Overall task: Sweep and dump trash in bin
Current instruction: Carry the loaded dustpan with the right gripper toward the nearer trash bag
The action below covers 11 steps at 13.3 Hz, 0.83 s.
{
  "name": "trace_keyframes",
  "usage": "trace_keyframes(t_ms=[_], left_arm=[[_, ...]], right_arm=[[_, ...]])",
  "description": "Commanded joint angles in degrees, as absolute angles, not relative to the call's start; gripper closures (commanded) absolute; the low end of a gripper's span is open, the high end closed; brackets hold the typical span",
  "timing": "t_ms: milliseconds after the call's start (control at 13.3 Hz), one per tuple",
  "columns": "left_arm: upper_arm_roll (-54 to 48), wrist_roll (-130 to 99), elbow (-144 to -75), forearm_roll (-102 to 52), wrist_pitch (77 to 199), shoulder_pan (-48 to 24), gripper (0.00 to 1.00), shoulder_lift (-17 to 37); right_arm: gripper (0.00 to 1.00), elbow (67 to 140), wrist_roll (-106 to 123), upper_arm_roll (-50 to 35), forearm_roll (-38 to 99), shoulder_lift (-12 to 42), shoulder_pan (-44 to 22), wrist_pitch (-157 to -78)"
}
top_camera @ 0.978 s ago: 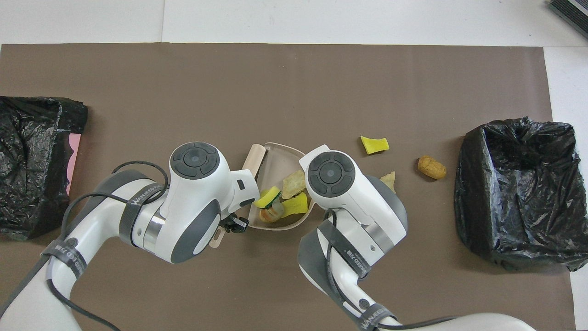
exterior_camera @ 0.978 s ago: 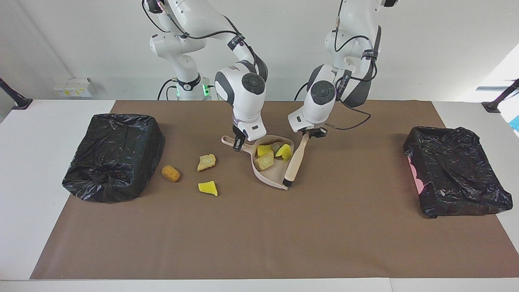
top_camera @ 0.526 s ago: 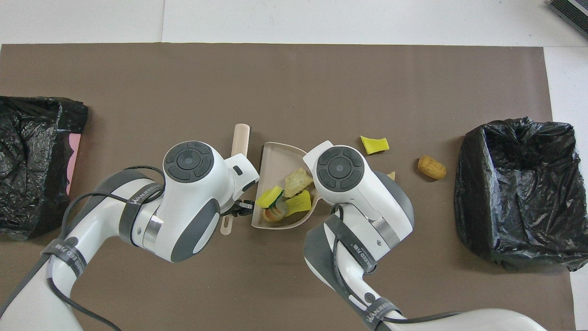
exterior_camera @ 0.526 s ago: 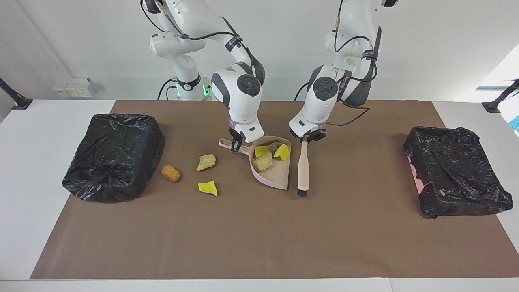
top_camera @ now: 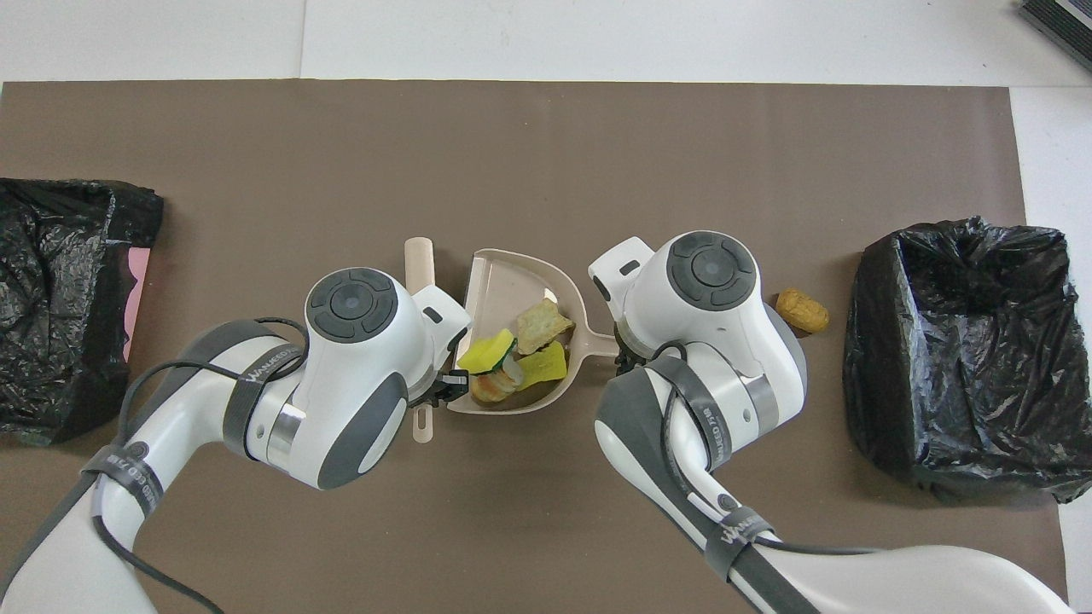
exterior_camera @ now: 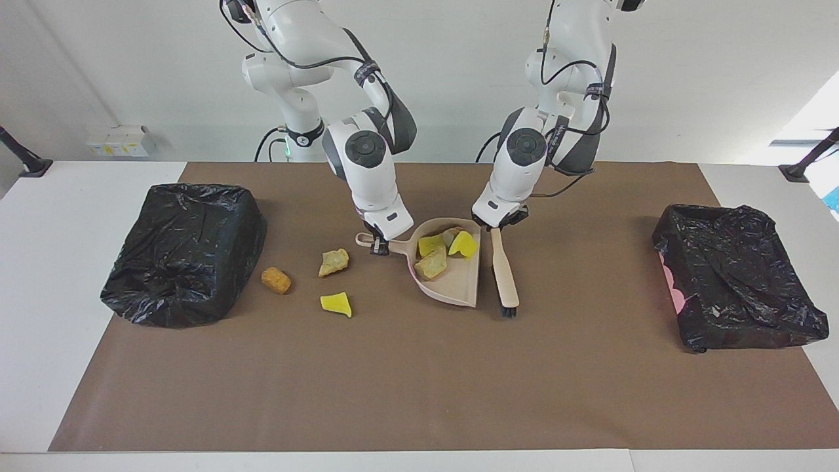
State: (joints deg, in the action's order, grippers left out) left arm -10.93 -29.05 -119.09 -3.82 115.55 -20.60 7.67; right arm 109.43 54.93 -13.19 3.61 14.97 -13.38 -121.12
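Note:
A beige dustpan [exterior_camera: 459, 283] lies mid-mat with several trash bits in it: yellow sponge [exterior_camera: 429, 244], a tan lump [exterior_camera: 431, 263], another yellow bit [exterior_camera: 465, 244]. My right gripper [exterior_camera: 378, 245] is shut on the pan's handle. My left gripper [exterior_camera: 499, 224] is shut on the brush [exterior_camera: 505, 275], which stands beside the pan with its bristles on the mat. Loose trash lies toward the right arm's end: a tan chunk [exterior_camera: 333, 261], a yellow bit [exterior_camera: 336, 304] and an orange-brown lump [exterior_camera: 276, 280]. In the overhead view the pan [top_camera: 503, 277], brush tip [top_camera: 419, 256] and lump [top_camera: 802, 310] show; my right arm hides the other two loose bits.
A bin lined with a black bag [exterior_camera: 183, 252] stands at the right arm's end, beside the lump; it also shows in the overhead view [top_camera: 964, 350]. A second black-bagged bin [exterior_camera: 734, 275] stands at the left arm's end. A brown mat [exterior_camera: 419, 393] covers the table.
The brush has swung out of the pan's mouth to stand beside it toward the left arm's end. The pan has turned with my right gripper, which moved slightly away from me.

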Motion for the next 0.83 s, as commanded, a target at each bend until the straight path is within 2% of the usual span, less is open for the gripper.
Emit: trace_keyframes(t_ms=[0, 376, 752], left_arm=[[-10.7, -30.3, -121.6, -3.8, 116.0, -20.8, 1.0, 5.3], [-10.8, -30.5, -123.3, -3.8, 116.2, -20.7, 1.0, 4.3], [-11.4, -36.7, -128.4, -4.3, 115.9, -25.0, 1.0, 0.3]], right_arm=[[1.0, 109.0, 63.3, -13.7, 8.4, 14.4, -9.8, -122.0], [1.0, 105.0, 72.4, -13.8, 12.0, 14.4, -4.1, -118.1], [1.0, 100.2, 78.4, -13.3, 12.7, 13.5, 4.6, -106.7]])
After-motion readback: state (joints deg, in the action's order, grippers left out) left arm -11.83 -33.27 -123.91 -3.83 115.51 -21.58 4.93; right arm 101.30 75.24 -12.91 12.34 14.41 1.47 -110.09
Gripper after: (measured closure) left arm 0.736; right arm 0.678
